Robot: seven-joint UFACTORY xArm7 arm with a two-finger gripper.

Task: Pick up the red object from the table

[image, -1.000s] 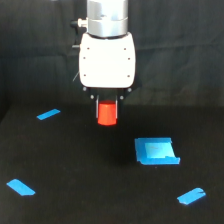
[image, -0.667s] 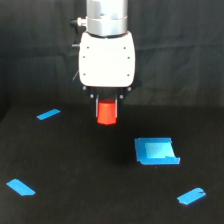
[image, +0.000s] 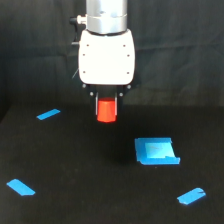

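Note:
The red object (image: 106, 111) is a small orange-red block held between the dark fingers of my gripper (image: 106, 112). It hangs under the white gripper body, lifted clear of the black table (image: 90, 190). The gripper is shut on the block. The fingers cover the block's upper sides. The block is above the far middle of the table.
A blue square patch (image: 156, 151) lies on the table toward the exterior view's right. Blue tape strips lie at the far left (image: 48, 114), near left (image: 20, 187) and near right (image: 191, 196). A black curtain hangs behind.
The gripper has risen a little with the red block held in it. Nothing else has moved.

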